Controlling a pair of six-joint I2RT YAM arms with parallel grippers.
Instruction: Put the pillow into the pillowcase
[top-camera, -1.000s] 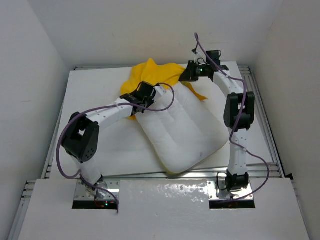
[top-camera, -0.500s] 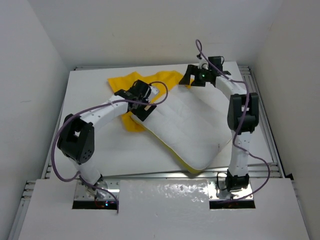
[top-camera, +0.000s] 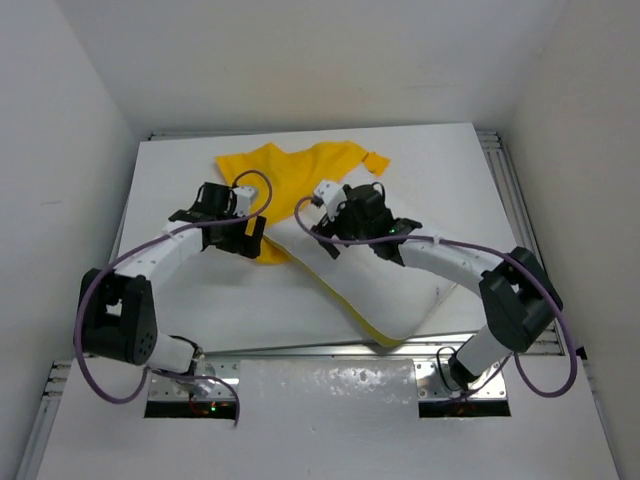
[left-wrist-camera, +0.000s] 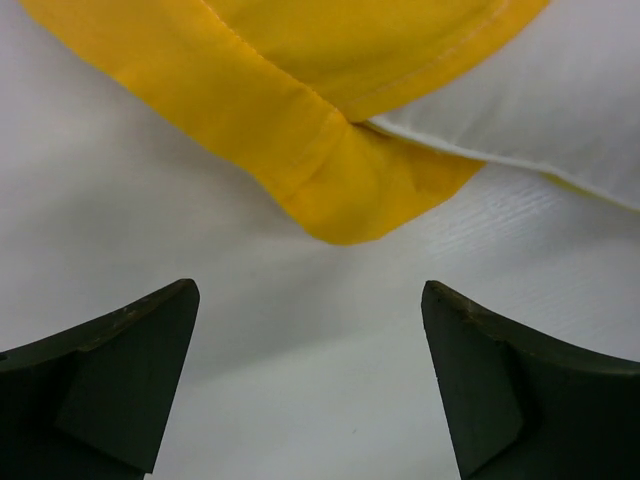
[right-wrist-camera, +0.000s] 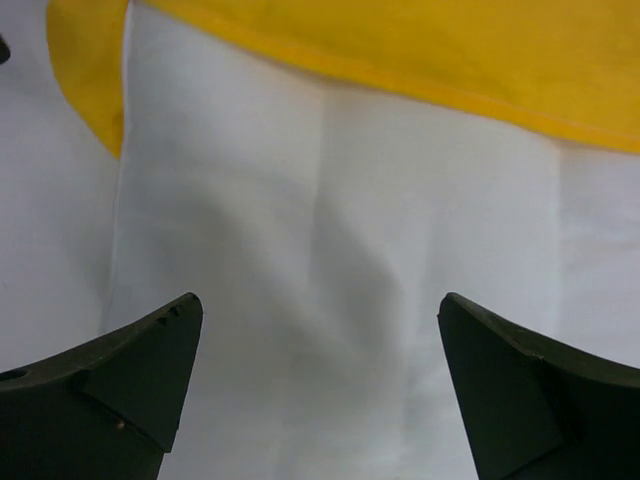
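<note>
While the pillow is sheathed only partly by the pillowcase, left and right jaws are held apart, empty, near its mouth.

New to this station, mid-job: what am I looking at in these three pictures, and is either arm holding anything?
Two robot arms are bolted at the near edge of a white table. The wide picture comes from a fixed camera above and behind them: left arm on the left, right arm on the right. The other two come from a small camera on each wrist; the dark shapes in the bottom corners are that arm's own jaws. On the table lie a white pillow and a yellow pillowcase. The pillowcase's edge overlaps the pillow's far end; most of the pillow is outside it. The left wrist view looks down on a pillowcase corner, the right wrist view on the pillow. Both pairs of jaws stand open and hold nothing.
</note>
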